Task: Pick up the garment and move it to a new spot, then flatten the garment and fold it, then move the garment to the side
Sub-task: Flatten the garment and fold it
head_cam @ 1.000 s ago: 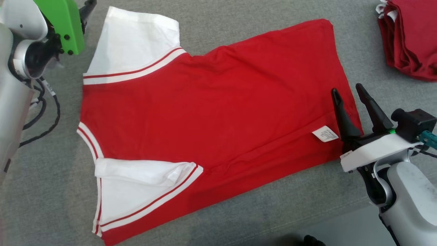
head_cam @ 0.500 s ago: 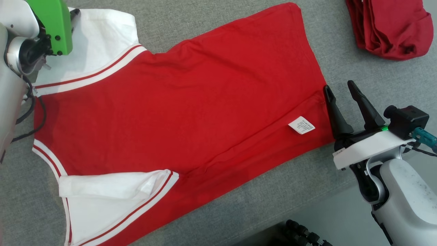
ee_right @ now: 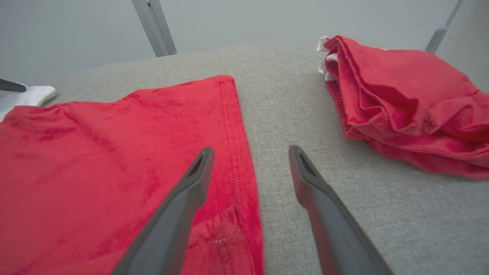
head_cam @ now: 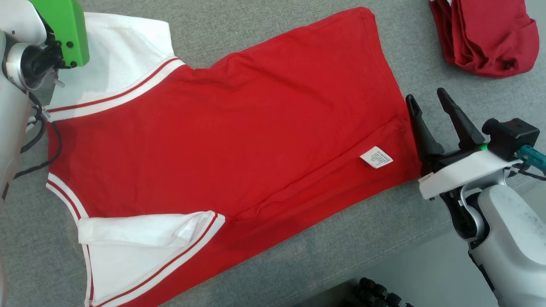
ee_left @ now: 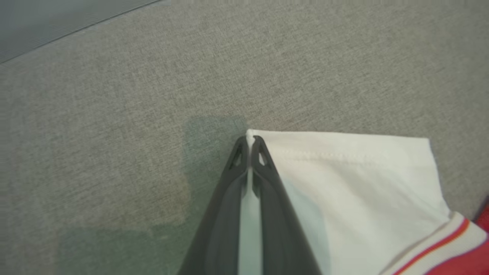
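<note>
Two grippers sit at opposite ends of the garment, which lies spread across the grey table. Its red body is mostly flat and its nearer white sleeve is partly doubled over on itself. Our left gripper has its fingers pressed together on the outer corner of the farther white sleeve, with a sliver of cloth showing between the tips. We judge that this corner was picked so the sleeve can be drawn taut or turned inward for the fold. Our right gripper is spread wide and holds nothing. One finger is over the red cloth and the other over bare table, straddling the stitched hem near the care label. We read this as lining up to close on that edge, so both ends can be tensioned together. We cannot tell whether its tips touch the fabric. A pile of other red garments lies well apart, beyond our right gripper.
</note>
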Robot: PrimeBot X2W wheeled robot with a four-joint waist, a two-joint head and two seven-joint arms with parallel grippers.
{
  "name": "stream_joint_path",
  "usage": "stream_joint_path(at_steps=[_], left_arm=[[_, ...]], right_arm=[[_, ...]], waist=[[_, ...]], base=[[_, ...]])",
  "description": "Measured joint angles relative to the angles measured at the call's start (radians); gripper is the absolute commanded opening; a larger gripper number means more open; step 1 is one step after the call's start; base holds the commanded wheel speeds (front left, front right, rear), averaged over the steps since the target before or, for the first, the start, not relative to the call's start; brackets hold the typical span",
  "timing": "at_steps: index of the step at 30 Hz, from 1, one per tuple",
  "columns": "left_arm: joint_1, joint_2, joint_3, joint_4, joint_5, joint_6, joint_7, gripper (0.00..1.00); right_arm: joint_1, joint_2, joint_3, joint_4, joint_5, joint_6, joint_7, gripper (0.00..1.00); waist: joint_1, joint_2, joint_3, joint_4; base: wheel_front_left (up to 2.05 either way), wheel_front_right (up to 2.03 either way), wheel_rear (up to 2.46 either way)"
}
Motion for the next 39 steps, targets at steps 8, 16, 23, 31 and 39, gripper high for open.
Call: stream_joint_path(at_steps=[8,16,23,31,39], left_arm=[[-0.019,-0.003,0.004,0.003,-0.009,-0.018,-0.015,0.00],[-0.032,-0.019,-0.007,-0.013,-0.010,-0.033,-0.021,0.00],[-0.037,-0.022,-0.015,-0.025,-0.010,-0.040,-0.032,0.00],[-0.042,-0.035,-0.032,-0.030,-0.010,-0.047,-0.033,0.00],[-0.042,-0.040,-0.041,-0.024,-0.011,-0.051,-0.033,0.00]], right_arm=[[-0.223,0.002,0.101,0.146,0.138,0.000,0.120,1.00],[-0.520,0.027,0.157,0.398,0.175,-0.001,0.355,1.00],[-0.681,0.085,0.186,0.586,0.180,-0.001,0.502,1.00],[-0.798,0.125,0.179,0.766,0.186,-0.001,0.597,0.85],[-0.850,0.152,0.192,0.836,0.193,-0.001,0.658,0.05]], waist=[[-0.0001,0.0000,-0.010,0.005],[-0.0001,0.0000,-0.009,0.034],[0.0000,0.0000,-0.009,0.054],[-0.0001,0.0000,-0.009,0.080],[-0.0001,0.0000,-0.015,0.089]], base=[[0.00,0.00,0.00],[0.00,0.00,0.00],[0.00,0.00,0.00],[0.00,0.00,0.00],[0.00,0.00,0.00]])
